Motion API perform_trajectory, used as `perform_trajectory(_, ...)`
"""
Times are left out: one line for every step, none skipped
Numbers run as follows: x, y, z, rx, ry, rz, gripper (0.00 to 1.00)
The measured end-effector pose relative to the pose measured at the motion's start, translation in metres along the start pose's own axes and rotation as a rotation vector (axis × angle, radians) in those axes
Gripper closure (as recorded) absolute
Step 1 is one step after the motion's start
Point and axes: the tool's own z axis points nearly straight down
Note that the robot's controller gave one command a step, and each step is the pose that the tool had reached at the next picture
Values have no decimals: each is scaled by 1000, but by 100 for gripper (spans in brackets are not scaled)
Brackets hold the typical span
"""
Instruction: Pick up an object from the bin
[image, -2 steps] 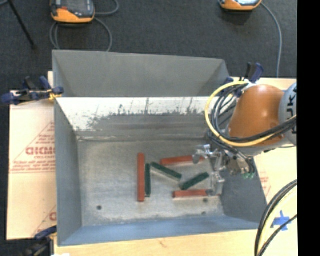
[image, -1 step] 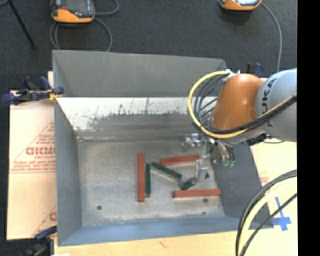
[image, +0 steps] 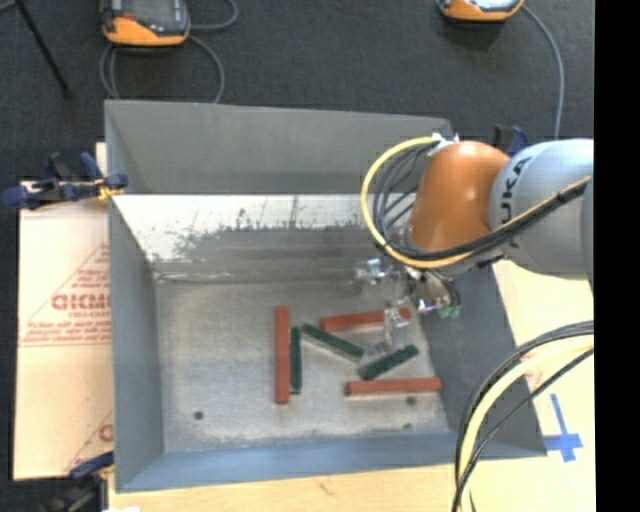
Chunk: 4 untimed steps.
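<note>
A grey metal bin (image: 135, 330) holds a few scattered sticks. The robot's hand (image: 400, 305) hangs low over the right end of a red stick (image: 350, 321), back right. I cannot tell how far open it is. A crowding green stick (image: 335, 343) could be caught or knocked instead.
</note>
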Motion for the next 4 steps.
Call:
perform_trajectory(-9,8,19,-2,1,-56,100)
perform_trajectory(-9,8,19,-2,1,-57,100)
perform_trajectory(-9,8,18,-2,0,-56,100)
perform_trajectory(-8,8,12,-3,5,-56,100)
